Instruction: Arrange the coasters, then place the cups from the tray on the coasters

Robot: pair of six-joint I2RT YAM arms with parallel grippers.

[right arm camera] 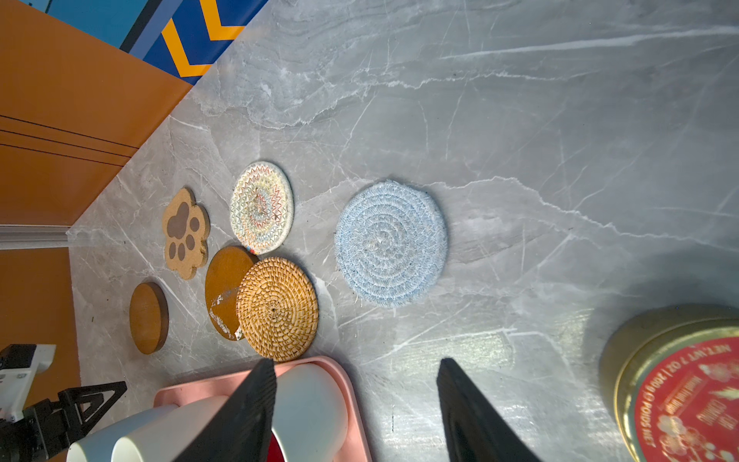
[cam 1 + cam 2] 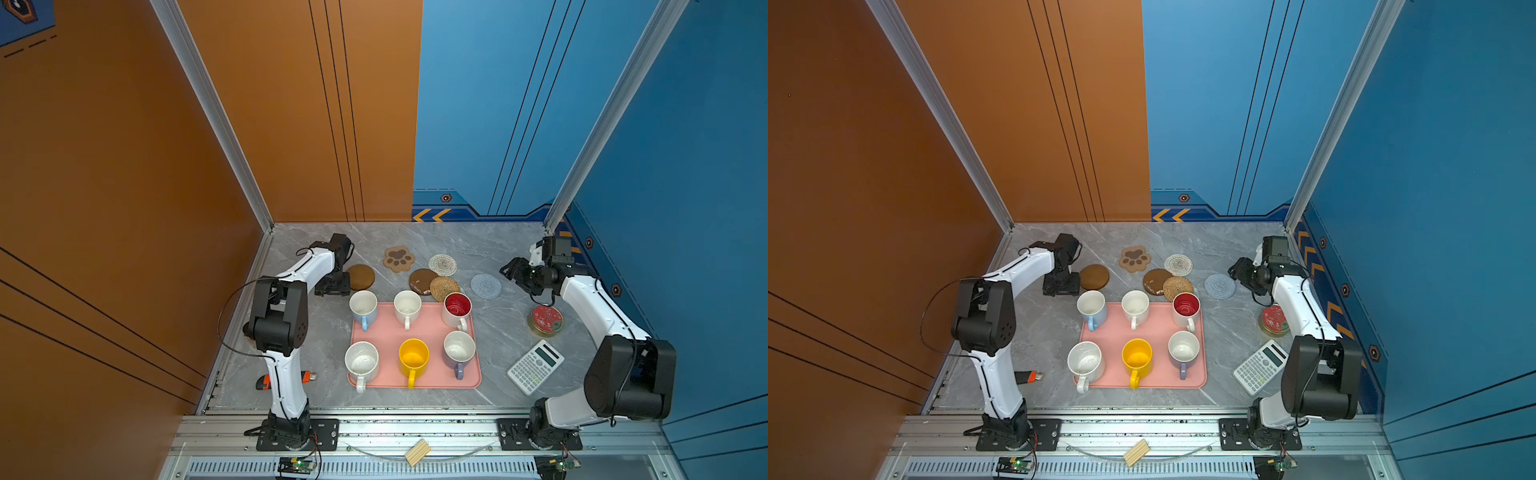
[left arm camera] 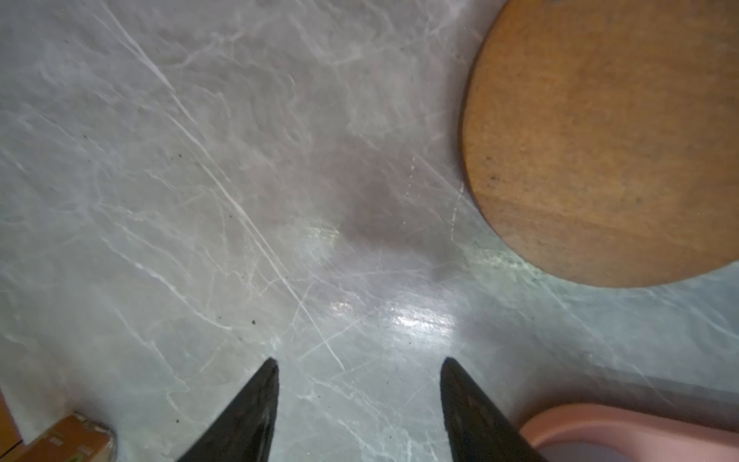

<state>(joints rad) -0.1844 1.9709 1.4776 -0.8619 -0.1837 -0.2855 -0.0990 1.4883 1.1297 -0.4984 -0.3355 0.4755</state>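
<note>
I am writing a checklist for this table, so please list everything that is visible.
coasters: six, tan paw, two brown, rattan, cream, blue-grey; behind tray
cups: six, blue, white, red-inside, speckled, yellow, lavender; on tray
tray: one, pink; centre
tin: one, red-topped; right of tray
calculator: one, white; front right
utility knife: one, orange-black; front left
wooden block: one, pale; front rail
left gripper: one, black, open; beside brown coaster
right gripper: one, black, open; right of blue-grey coaster
</note>
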